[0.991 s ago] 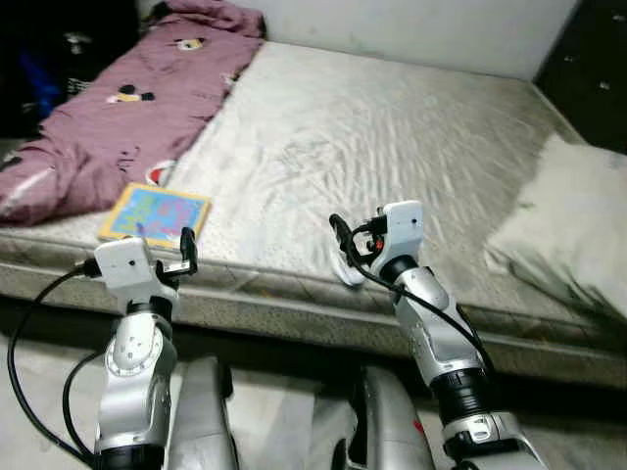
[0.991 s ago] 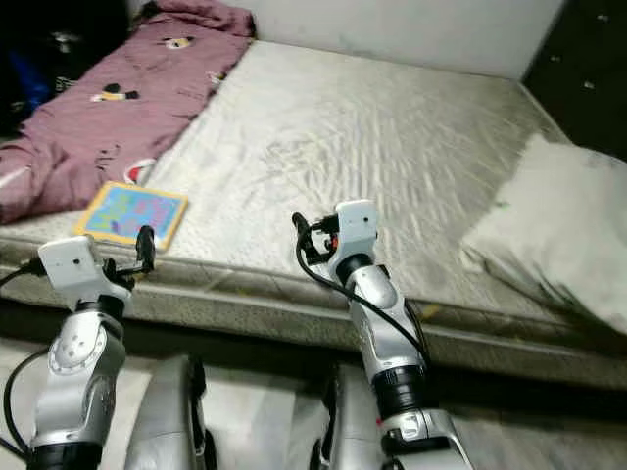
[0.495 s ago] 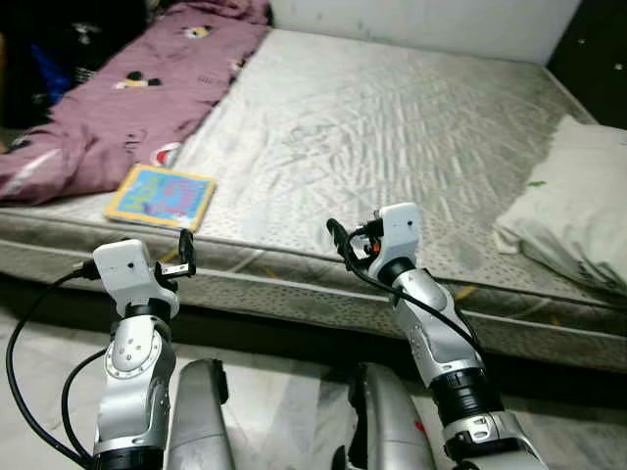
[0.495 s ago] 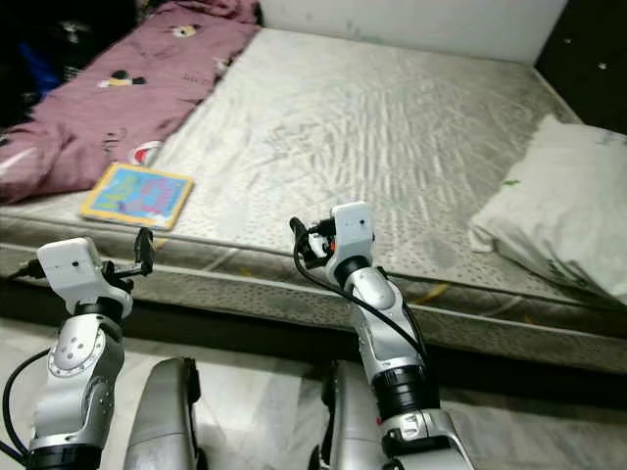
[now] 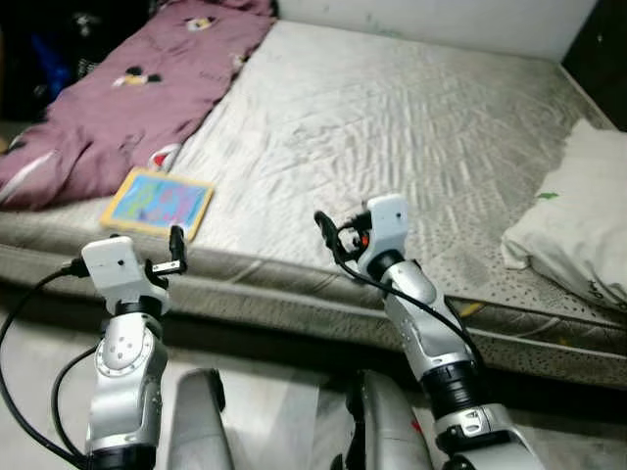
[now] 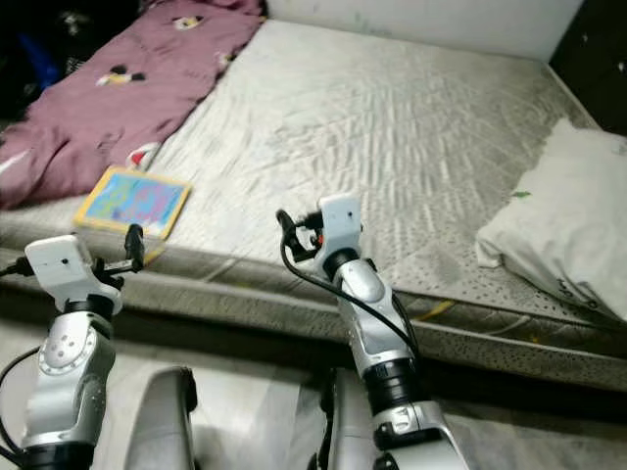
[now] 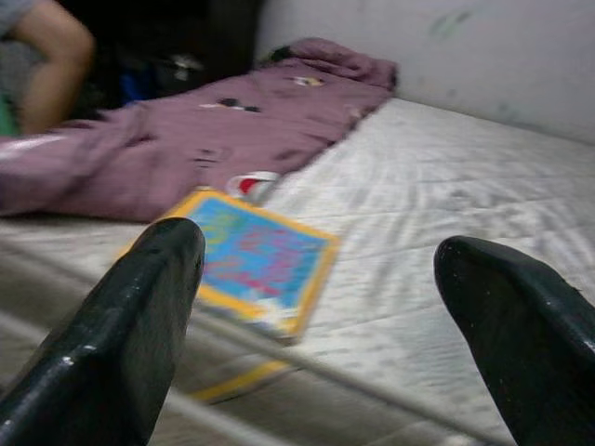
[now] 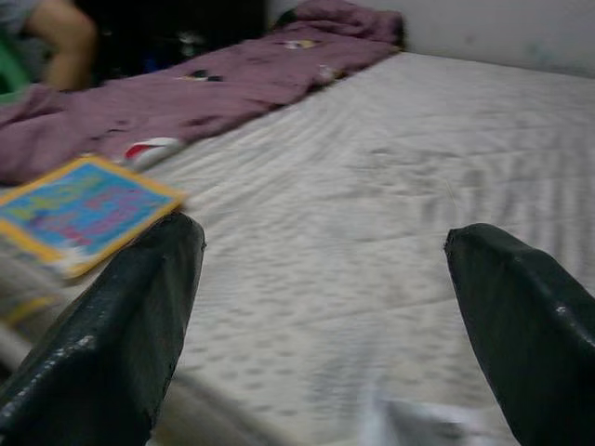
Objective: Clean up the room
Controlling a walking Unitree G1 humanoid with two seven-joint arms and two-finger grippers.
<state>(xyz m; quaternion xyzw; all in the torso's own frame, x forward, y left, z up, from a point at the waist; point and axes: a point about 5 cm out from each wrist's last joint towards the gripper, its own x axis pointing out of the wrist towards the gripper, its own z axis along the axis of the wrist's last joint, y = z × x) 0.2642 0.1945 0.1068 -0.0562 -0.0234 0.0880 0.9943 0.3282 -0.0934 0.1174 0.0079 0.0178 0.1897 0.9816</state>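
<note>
A yellow-edged colourful book (image 5: 158, 202) lies on the bare mattress (image 5: 392, 127) near its front left edge, beside a crumpled purple blanket (image 5: 108, 98). A white pillow (image 5: 580, 220) sits at the bed's right side. My left gripper (image 5: 168, 257) is open, held in front of the mattress edge just short of the book (image 7: 251, 260). My right gripper (image 5: 333, 233) is open too, over the front edge at the middle of the bed, with nothing between its fingers (image 8: 112, 325).
The bed's front edge (image 5: 294, 294) runs across in front of me, with pale floor (image 5: 265, 411) below it. Dark clutter (image 5: 44, 44) stands at the far left. Part of a person's limb (image 7: 51, 51) is beyond the blanket. A dark cabinet (image 6: 602, 39) stands at the far right.
The whole picture has shifted, so the camera has moved; the bed still sits about as far off. Both grippers stay open and raised before the mattress edge.
</note>
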